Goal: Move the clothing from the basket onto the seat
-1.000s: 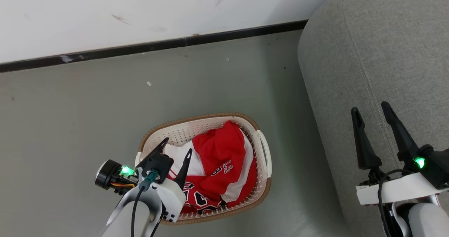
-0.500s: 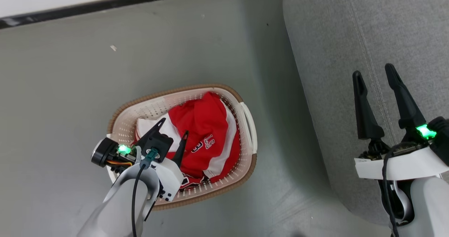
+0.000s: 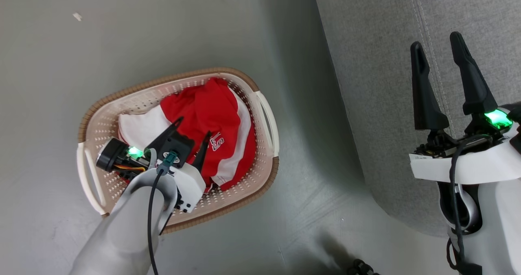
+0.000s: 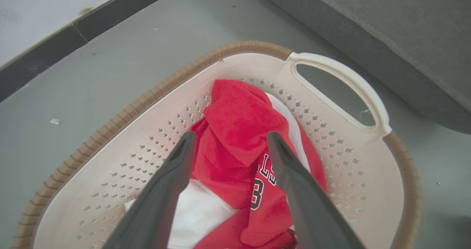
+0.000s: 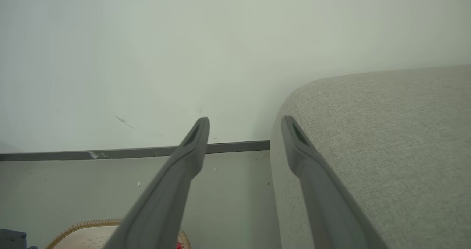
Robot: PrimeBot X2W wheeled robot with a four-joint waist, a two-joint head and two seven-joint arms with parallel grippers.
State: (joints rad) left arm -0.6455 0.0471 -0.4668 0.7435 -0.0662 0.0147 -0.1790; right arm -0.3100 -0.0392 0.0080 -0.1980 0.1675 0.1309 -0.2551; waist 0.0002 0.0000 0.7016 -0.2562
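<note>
The left gripper (image 3: pixel 193 127) hangs over the basket (image 3: pixel 163 79), jaws wide, straddling the red-and-white clothing (image 3: pixel 220 108) heaped there, apparently lined up for a pinch. The right gripper (image 3: pixel 435 41), equally wide and empty, waits over the grey seat (image 3: pixel 366 84) at right.

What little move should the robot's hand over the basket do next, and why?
Probably lower the left gripper a bit further onto the clothing, ready to close. It is open, aimed at the red heap and holding nothing, and all the clothing lies in the basket.
</note>
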